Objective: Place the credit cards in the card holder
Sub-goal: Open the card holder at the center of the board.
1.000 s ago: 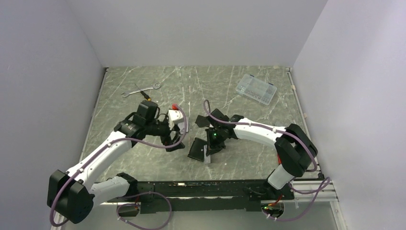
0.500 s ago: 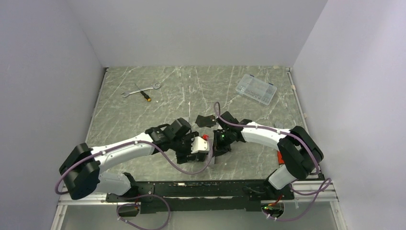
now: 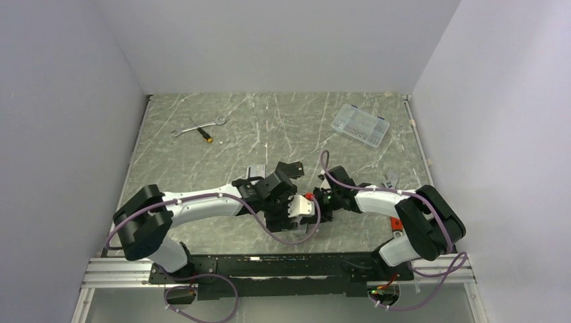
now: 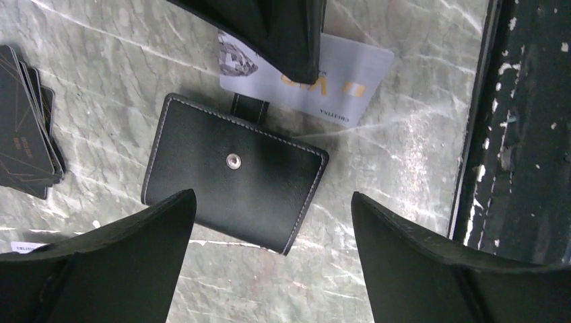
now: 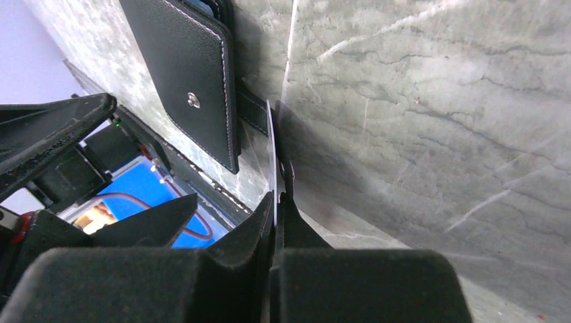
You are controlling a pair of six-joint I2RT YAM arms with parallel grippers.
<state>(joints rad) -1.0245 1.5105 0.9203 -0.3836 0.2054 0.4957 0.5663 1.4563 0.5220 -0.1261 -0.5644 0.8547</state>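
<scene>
Below your left gripper (image 4: 273, 200), jaws spread wide: closed card holder (image 4: 229, 178), lying flat. Just beyond it, your right gripper (image 5: 277, 196) pinches one credit card (image 4: 340, 91).

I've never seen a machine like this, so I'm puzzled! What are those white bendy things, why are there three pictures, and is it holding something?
Those are robot arms, a left arm and a right arm, bolted to the table. Each ends in a gripper, a pincer with two fingers. One picture looks down from above; the other two come from small cameras on the wrists, so the fingers look huge. On the table lie a black wallet, a stack of dark cards, a wrench, a screwdriver and a clear plastic box. The right gripper is pinched shut on a pale card, right next to the wallet. The left gripper is open and holds nothing; it hangs over the wallet.
</scene>
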